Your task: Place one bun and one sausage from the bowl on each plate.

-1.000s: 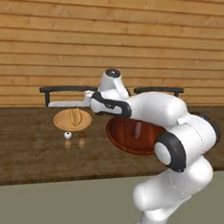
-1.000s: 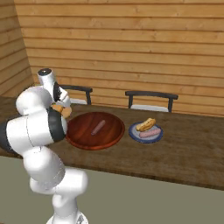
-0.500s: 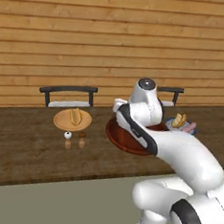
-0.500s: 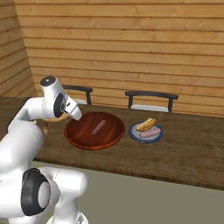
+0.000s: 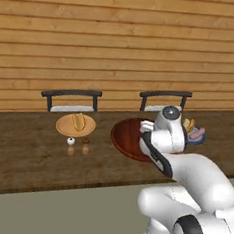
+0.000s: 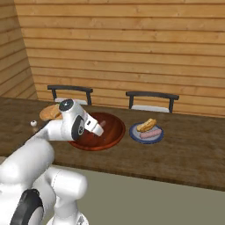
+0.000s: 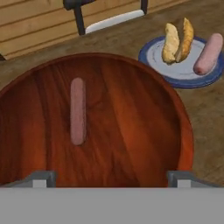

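Arm swung over bowl [image 7: 131, 131]; jaws wide (holding nothing).

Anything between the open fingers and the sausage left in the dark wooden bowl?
Nothing: in the hand view only bare wood of the dark reddish-brown bowl separates the fingers from the pink sausage.

Two base views look forward and down from behind the arm, left and right, sharing the bowl [image 5: 129, 138] and counter [image 6: 193, 145]. Hand view looks close into the bowl.
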Robot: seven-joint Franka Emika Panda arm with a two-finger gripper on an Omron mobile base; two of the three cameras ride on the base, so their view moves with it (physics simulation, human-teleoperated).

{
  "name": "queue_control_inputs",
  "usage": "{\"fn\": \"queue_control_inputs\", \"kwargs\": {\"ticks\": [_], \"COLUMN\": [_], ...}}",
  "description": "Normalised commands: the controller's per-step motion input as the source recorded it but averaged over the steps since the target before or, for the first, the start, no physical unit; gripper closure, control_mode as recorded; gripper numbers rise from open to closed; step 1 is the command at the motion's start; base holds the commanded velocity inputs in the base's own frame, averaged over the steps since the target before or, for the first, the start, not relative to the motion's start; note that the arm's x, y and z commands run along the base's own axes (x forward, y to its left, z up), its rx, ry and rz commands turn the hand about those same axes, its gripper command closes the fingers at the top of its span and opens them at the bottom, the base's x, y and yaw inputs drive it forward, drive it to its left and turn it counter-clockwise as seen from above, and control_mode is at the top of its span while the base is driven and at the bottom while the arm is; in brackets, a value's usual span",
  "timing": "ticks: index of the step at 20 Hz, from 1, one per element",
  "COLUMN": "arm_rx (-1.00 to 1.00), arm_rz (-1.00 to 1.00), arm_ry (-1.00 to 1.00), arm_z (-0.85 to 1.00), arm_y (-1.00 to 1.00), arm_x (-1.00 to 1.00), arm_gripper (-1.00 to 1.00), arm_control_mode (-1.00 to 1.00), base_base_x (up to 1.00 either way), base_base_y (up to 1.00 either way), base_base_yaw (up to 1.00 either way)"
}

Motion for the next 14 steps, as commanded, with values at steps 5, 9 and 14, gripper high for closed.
{"fn": "queue_control_inputs", "kwargs": {"ticks": [5,9,14], "arm_rx": [0.02,-0.06,0.13], "arm_rz": [0.04,0.00,0.00], "arm_ry": [0.35,0.35,0.01], "arm_z": [0.03,0.04,-0.63], "arm_y": [0.09,0.27,-0.26], "arm_x": [1.00,0.63,0.03], "arm_gripper": [-1.00,-1.00,-1.00], "arm_control_mode": [-1.00,-1.00,-1.00], "base_base_x": [0.00,0.00,0.00], "base_base_y": [0.00,0.00,0.00], "base_base_yaw": [0.00,0.00,0.00]}}
